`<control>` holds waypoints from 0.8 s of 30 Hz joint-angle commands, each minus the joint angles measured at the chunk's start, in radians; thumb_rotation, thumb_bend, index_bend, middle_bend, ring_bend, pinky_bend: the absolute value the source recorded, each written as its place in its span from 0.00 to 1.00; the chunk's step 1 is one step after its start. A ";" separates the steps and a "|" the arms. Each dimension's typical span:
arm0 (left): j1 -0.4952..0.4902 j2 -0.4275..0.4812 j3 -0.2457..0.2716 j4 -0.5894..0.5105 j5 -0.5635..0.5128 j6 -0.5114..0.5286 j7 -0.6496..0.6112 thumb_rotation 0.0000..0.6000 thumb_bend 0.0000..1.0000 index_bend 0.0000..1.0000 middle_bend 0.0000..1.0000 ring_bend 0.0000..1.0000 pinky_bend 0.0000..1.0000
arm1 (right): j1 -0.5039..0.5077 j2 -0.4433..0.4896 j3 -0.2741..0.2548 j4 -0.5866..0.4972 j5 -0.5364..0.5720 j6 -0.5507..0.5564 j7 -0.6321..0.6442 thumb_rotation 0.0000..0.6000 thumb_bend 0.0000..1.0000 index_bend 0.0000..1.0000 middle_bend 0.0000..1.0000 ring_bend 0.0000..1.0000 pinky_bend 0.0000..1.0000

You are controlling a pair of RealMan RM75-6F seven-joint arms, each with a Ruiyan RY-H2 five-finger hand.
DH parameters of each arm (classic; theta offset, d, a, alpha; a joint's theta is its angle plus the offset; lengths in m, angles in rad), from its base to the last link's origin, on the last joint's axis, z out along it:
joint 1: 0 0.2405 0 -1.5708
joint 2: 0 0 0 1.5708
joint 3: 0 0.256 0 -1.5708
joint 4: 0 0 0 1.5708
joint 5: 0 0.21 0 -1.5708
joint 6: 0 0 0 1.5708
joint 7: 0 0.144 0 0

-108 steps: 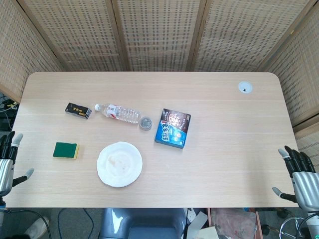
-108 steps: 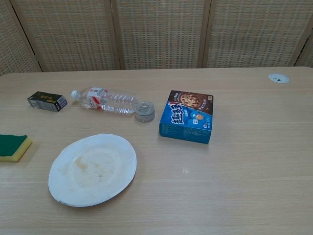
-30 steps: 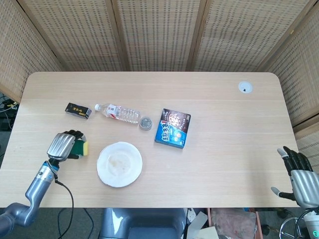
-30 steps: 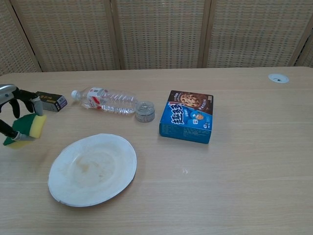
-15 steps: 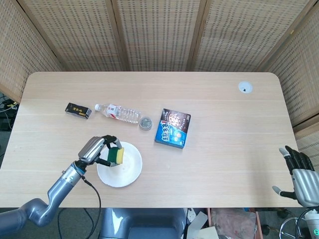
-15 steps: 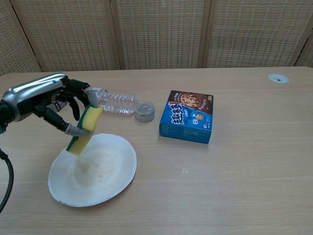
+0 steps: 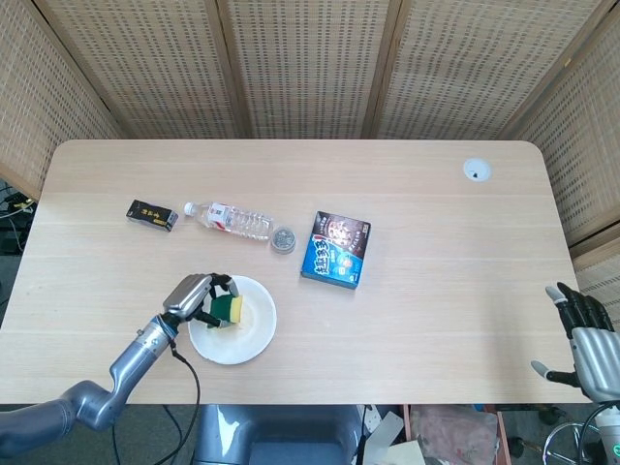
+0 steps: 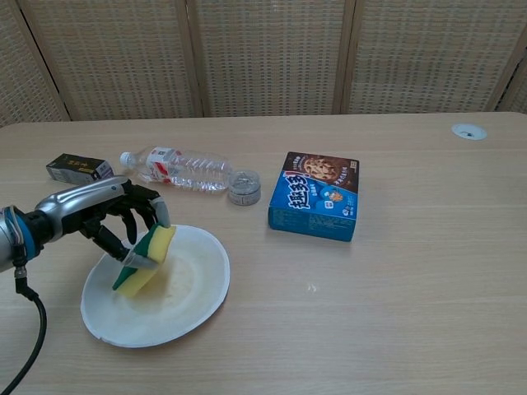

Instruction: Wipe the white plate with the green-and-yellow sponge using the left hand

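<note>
The white plate (image 7: 247,334) (image 8: 193,288) lies near the table's front left, with faint brownish smears on it. My left hand (image 7: 194,295) (image 8: 103,214) grips the green-and-yellow sponge (image 7: 230,309) (image 8: 146,258) and holds it tilted down onto the plate's left part; whether it presses on the surface I cannot tell. At the lower right corner of the head view, off the table's edge, my right hand (image 7: 584,334) has its fingers spread and holds nothing.
Behind the plate lie a clear water bottle (image 7: 231,220) (image 8: 183,169), a small round tin (image 7: 283,239) (image 8: 244,188) and a black box (image 7: 153,214) (image 8: 79,169). A blue cookie box (image 7: 336,249) (image 8: 318,195) sits to the right. A cable port (image 7: 476,170) marks the far right corner.
My left hand picked the sponge up from the table's left side, carried it right over the plate, and has now lowered it onto the plate. The right hand stayed put.
</note>
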 commanded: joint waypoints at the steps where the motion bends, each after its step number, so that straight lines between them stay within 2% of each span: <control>1: -0.002 -0.022 0.011 0.028 -0.002 -0.013 -0.004 1.00 0.10 0.55 0.46 0.38 0.48 | 0.001 0.000 0.001 0.001 0.003 -0.002 0.002 1.00 0.00 0.00 0.00 0.00 0.00; 16: -0.003 -0.045 0.018 0.059 0.002 -0.013 -0.004 1.00 0.10 0.55 0.46 0.39 0.48 | 0.000 0.008 0.002 0.000 0.004 0.000 0.017 1.00 0.00 0.00 0.00 0.00 0.00; 24: 0.000 0.025 -0.013 -0.023 0.013 0.046 -0.034 1.00 0.10 0.55 0.46 0.39 0.48 | -0.003 0.014 0.002 -0.003 -0.002 0.006 0.028 1.00 0.00 0.00 0.00 0.00 0.00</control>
